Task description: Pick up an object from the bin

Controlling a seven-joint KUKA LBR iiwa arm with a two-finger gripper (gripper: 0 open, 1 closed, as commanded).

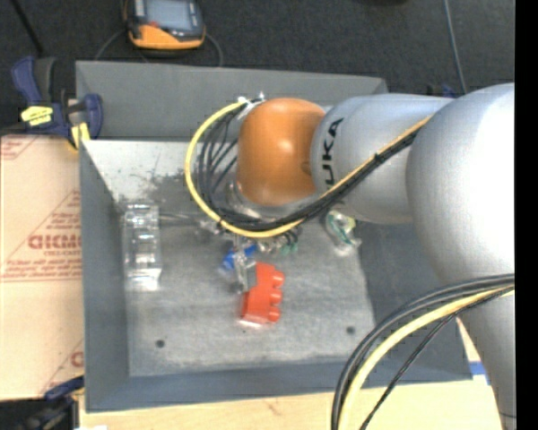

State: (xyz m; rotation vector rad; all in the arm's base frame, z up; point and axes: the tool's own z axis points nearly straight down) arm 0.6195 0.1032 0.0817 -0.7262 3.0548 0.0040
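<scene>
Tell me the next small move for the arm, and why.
Probably a short shift toward the view's lower right, then down. The gripper sits at the upper-left end of the red block, not squarely over it. That block is the nearest thing; the clear plastic piece lies well off to the left.

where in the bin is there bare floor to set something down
Bare: the near strip of floor below the red block and the clear plastic box; also between them. Crowded: under the orange cover, around the small blue piece.
</scene>
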